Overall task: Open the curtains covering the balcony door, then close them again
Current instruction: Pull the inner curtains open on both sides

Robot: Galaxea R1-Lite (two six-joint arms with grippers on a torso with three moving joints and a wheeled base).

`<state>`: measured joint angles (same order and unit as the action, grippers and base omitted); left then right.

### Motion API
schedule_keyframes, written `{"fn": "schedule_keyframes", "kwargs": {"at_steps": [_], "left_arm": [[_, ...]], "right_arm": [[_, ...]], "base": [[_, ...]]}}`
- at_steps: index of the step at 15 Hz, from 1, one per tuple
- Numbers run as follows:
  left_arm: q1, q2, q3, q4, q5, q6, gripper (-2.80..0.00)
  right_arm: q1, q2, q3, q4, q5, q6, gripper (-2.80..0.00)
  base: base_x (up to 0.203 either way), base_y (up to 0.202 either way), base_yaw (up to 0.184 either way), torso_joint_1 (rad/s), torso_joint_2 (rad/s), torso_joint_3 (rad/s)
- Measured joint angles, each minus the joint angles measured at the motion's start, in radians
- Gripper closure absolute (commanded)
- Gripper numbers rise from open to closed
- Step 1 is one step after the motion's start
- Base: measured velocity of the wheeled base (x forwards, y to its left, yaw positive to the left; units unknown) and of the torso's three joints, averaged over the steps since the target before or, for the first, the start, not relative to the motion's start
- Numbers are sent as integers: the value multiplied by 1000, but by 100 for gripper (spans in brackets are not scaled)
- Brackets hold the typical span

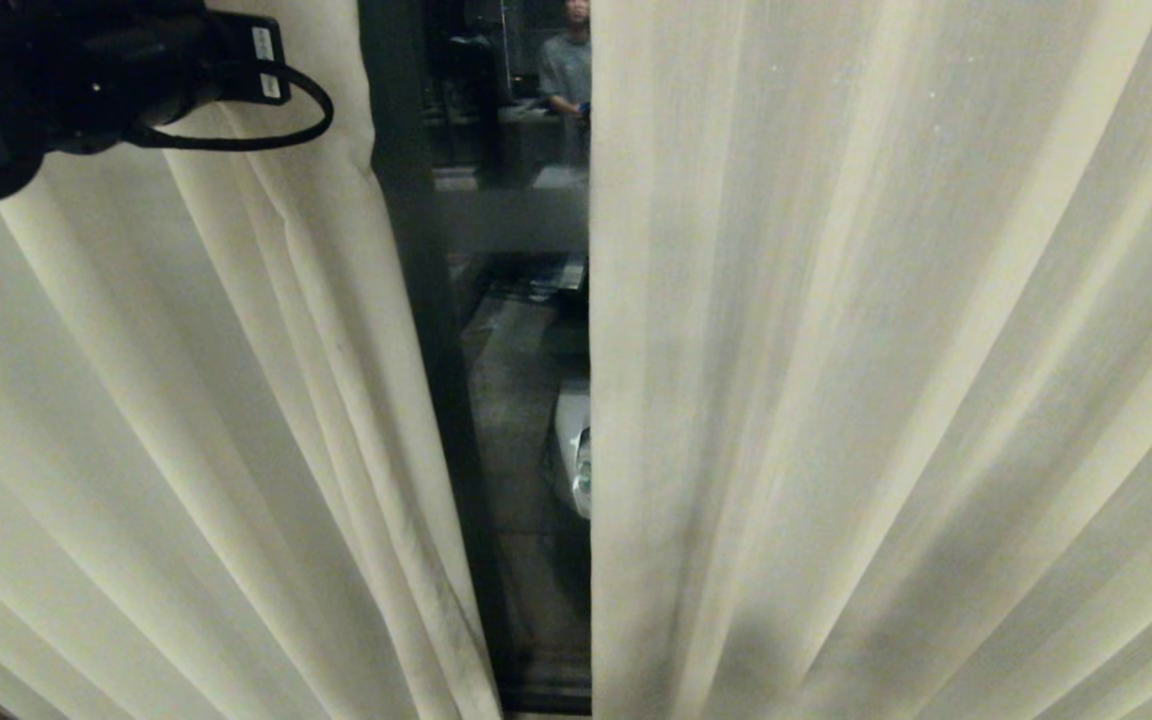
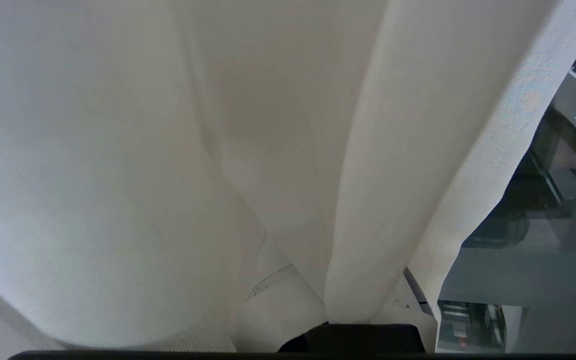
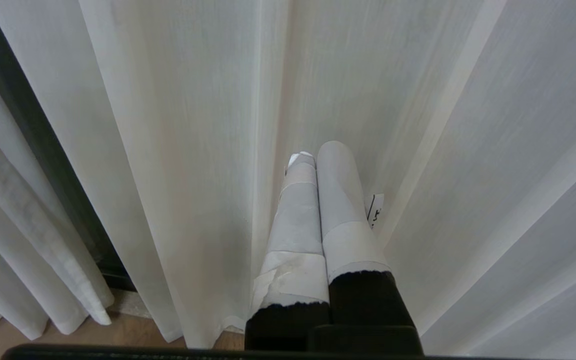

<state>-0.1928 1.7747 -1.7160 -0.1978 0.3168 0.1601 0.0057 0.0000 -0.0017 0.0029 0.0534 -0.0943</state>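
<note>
Left wrist view shows us our left end effector point(image 2: 328, 305) clamped on a pleat of the cream woven curtains point(image 2: 168, 150), beside the dark-framed glass balcony door point(image 1: 516, 400). Our right end effector point(image 3: 313, 160) rests closed, empty, against the fabric.

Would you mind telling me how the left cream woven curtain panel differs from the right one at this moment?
The left cream woven curtain panel is bunched into tight folds near its edge, which slants; the right cream woven curtain panel hangs in broad, loose pleats with a straight vertical edge. The left gripper is shut on a fold of the left panel; the right gripper, jaws shut, holds nothing beside the right panel. Both flank the glass balcony door.
</note>
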Motion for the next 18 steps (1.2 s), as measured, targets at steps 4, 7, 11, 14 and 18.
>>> {"fn": "schedule_keyframes", "kwargs": {"at_steps": [4,7,11,14,18], "left_arm": [[10,0,1,0,0,0,0],[19,0,1,1,0,0,0],[24,0,2,-1,1,0,0],[21,0,4,1,1,0,0],[23,-2,4,-1,2,-1,0]], "right_arm": [[0,0,0,0,-1,0,0],[0,0,0,0,-1,0,0],[-1,0,0,0,0,0,0],[0,0,0,0,-1,0,0],[0,0,0,0,0,0,0]], "base": [[0,0,0,0,0,0],[-4,64,1,1,2,3],[0,186,2,4,3,4],[0,192,1,6,4,4],[0,189,0,5,1,3]]}}
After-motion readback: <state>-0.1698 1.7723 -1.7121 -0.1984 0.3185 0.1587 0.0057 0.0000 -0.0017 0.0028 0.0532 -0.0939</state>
